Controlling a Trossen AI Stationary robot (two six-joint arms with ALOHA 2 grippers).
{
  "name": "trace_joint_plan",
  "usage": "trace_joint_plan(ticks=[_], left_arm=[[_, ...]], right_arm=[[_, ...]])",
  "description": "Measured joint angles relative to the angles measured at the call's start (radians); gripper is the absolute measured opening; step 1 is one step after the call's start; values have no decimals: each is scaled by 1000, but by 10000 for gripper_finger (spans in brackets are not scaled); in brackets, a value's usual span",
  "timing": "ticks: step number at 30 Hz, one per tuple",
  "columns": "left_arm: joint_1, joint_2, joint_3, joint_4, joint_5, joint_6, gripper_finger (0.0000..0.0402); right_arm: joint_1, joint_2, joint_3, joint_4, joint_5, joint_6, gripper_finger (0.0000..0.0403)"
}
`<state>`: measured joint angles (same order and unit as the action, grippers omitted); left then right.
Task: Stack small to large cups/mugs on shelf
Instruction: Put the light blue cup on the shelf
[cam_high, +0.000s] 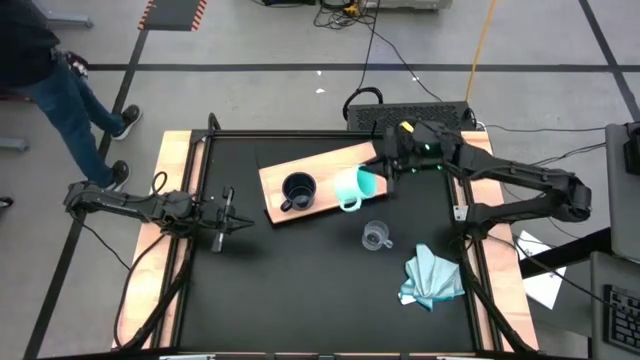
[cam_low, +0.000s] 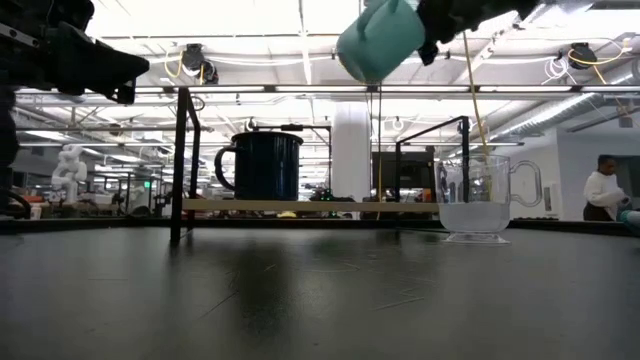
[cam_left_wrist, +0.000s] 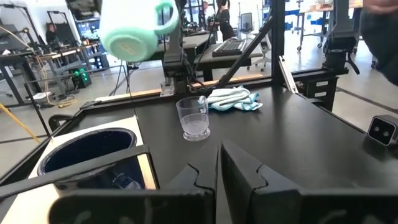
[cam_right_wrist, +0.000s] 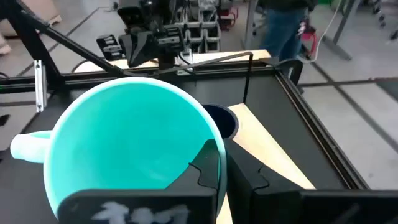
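The turquoise mug (cam_high: 350, 187) hangs in the air at my right gripper (cam_right_wrist: 225, 168), above the right end of the wooden shelf (cam_high: 330, 160). It is tilted, with its mouth toward the right wrist camera. The black mug (cam_high: 297, 190) stands upright on the shelf, just left of it. On the black tabletop nearer the front, the clear glass cup (cam_high: 376, 236) stands upright. My left gripper (cam_high: 228, 210) waits shut at the table's left side, pointing toward the shelf. My right gripper pinches the turquoise mug's wall at its rim (cam_right_wrist: 214, 134), one finger (cam_right_wrist: 205, 165) inside the mug and one outside. The fingers come from the table's far right. The mug is lifted clear (cam_low: 380, 38) and tilted, with its handle (cam_right_wrist: 25, 146) out to one side.
A crumpled light-blue cloth (cam_high: 432, 278) lies near the table's right front corner. Black frame posts (cam_low: 180, 165) stand around the table. One person (cam_high: 60, 80) stands beyond the far left corner, and another (cam_low: 603, 188) is far off in the room.
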<state>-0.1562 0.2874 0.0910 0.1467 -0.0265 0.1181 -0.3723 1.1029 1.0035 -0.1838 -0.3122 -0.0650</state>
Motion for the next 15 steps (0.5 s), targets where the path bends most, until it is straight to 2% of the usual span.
trace_joint_plan(ticks=[9, 15], left_arm=[[0, 0, 0, -24, 0, -16, 24], [0, 0, 0, -33, 0, -20, 24]], right_arm=[[-109, 211, 268, -333, -7, -122, 0], [-141, 326, 394, -468, -8, -194, 0]])
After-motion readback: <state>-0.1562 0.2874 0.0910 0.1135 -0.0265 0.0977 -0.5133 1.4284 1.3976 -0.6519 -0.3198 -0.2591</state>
